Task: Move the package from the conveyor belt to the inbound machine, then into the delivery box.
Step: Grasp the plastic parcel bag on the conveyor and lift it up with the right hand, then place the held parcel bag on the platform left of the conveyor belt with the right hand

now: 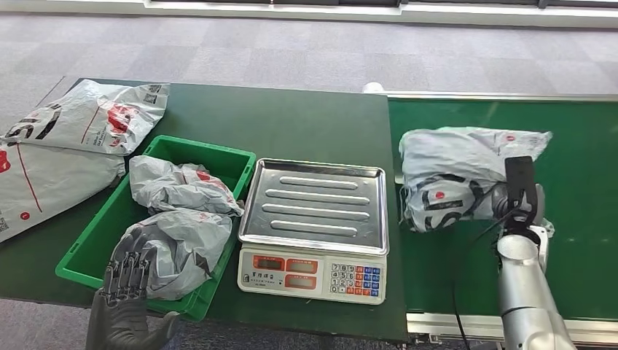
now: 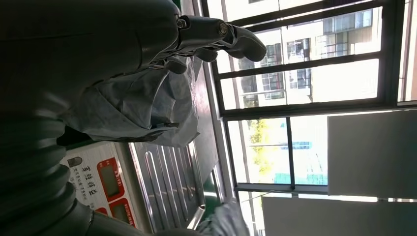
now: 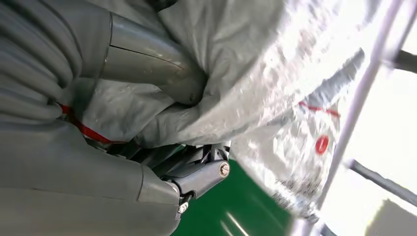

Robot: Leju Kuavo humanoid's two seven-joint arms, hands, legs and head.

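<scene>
On the green conveyor belt (image 1: 583, 146), at 3 o'clock from the scale (image 1: 313, 226), the right hand (image 1: 519, 208) squeezes the grey package (image 1: 455, 175). The left hand (image 1: 125, 295) is spread and holds nothing, at 6 o'clock of the green box (image 1: 95, 240).

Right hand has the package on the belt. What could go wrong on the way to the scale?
The right hand grips only bunched film of the package, so the slack bag could slip or sag on lifting. Carried low, it might catch the scale's raised tray rim. The green bin already holds two bags near the left hand, leaving little room.
</scene>
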